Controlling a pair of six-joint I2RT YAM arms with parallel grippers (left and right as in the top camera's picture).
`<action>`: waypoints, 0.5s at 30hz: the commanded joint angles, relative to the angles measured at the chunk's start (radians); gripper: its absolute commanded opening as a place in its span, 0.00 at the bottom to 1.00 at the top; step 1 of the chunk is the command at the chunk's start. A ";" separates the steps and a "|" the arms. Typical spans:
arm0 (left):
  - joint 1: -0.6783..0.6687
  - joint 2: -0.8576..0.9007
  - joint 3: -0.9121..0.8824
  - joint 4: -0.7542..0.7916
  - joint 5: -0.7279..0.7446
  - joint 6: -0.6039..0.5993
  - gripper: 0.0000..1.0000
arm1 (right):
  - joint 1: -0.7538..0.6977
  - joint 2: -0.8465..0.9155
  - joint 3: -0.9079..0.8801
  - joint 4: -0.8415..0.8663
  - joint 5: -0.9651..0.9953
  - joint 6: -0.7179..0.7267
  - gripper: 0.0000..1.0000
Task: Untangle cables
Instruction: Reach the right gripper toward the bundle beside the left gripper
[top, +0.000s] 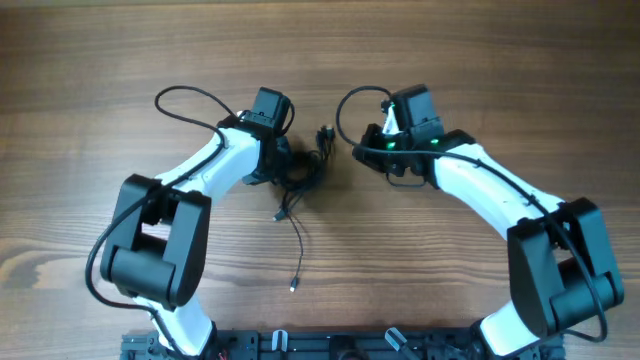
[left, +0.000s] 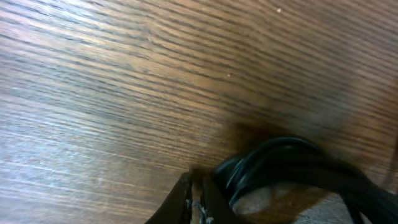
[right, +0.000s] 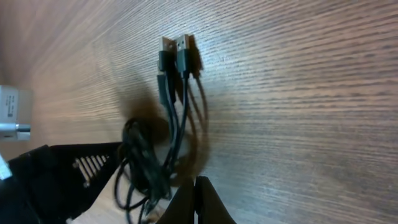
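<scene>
The cables (top: 303, 172) lie in a small black bundle mid-table, their plug ends (top: 325, 135) pointing away and one loose tail (top: 297, 250) trailing toward the near edge. My left gripper (top: 288, 168) is down at the bundle's left side. In the left wrist view its fingers (left: 186, 200) are shut with only a sliver between them, and the coiled cables (left: 280, 163) lie just to their right. My right gripper (top: 366, 150) sits to the right of the bundle. It is shut (right: 196, 198) on nothing, with the cables (right: 166, 134) and plugs (right: 177, 48) just beyond its tip.
Thicker black arm cords loop out behind each wrist, one on the left (top: 185, 97) and one on the right (top: 348, 105). The left arm's black and white housing (right: 78, 165) fills the lower left of the right wrist view. Bare wooden table (top: 480, 60) surrounds the bundle.
</scene>
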 joint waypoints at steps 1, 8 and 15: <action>-0.005 0.058 0.008 0.008 0.128 0.051 0.09 | 0.045 0.016 0.010 0.026 0.100 -0.016 0.04; -0.005 0.083 0.008 0.011 0.126 0.051 0.08 | 0.090 0.035 0.008 0.043 0.100 -0.014 0.04; -0.005 0.083 0.008 0.012 0.123 0.050 0.08 | 0.090 0.035 0.008 0.043 0.043 -0.013 0.12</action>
